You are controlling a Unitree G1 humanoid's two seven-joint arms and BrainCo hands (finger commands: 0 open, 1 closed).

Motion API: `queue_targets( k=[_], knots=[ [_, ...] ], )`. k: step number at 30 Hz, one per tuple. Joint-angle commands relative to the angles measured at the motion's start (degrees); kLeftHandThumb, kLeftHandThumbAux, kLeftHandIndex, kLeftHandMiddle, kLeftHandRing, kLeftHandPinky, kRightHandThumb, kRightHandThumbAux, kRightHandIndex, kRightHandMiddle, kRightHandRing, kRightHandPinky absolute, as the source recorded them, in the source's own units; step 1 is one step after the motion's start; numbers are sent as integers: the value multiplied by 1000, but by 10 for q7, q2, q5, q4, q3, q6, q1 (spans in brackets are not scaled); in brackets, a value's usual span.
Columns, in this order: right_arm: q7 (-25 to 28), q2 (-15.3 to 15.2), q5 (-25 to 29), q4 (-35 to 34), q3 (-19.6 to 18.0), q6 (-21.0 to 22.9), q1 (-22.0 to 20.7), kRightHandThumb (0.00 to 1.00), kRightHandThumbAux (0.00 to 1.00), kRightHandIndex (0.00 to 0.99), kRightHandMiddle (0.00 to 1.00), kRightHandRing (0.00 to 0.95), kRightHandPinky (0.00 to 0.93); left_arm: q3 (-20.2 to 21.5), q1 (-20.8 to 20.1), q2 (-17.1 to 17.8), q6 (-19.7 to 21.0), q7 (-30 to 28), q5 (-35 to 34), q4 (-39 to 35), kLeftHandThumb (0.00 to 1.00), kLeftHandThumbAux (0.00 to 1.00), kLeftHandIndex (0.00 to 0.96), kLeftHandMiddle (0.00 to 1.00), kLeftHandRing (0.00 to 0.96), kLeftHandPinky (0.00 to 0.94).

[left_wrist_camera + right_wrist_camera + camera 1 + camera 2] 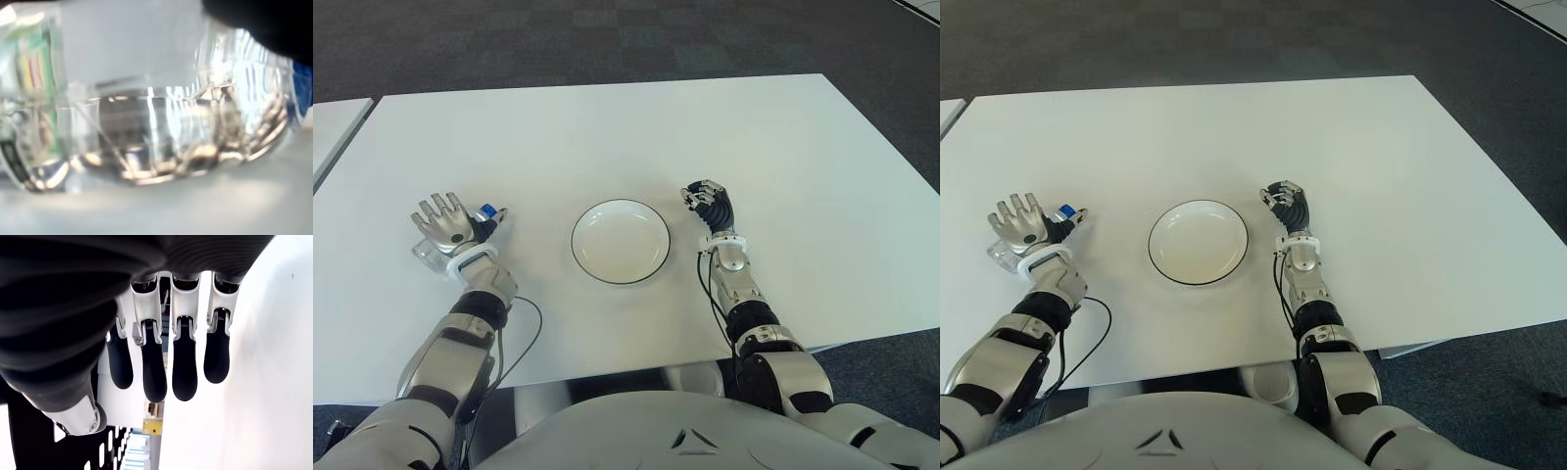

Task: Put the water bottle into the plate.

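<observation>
Looking at our left hand (445, 227) first: fingers spread flat over the water bottle (480, 223), not closed round it. Bottle lies on its side on the white table (607, 137), blue cap twd the plate (621, 241), clear liquid inside. Plate sits apart, w/ nothing in it. Right hand (707, 203) just right of plate, fingers loosely curled, holding nothing.
</observation>
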Motion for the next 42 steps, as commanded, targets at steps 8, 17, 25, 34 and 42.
queue_targets(
  k=[8,17,25,34,42],
  knots=[
    [3,3,3,1,2,-9,7,709,727,430,507,528,536,-23,58,-15,9,-90,-30,13,507,130,0,0,0,0],
    [5,3,3,-6,4,-14,11,707,728,429,511,525,541,-32,96,-7,65,-99,-16,-99,500,125,0,0,0,0],
    [9,2,3,-12,5,-16,15,706,728,428,516,530,549,1,126,-18,67,-29,-16,-159,513,134,0,0,0,0],
    [7,1,-2,-13,8,-17,16,706,728,428,517,532,549,14,152,-25,98,-14,0,-249,556,139,0,0,0,0],
    [-1,-1,-11,-10,14,-12,14,706,728,427,510,522,537,27,167,-29,79,29,9,-270,561,131,0,0,0,0]
  ],
)
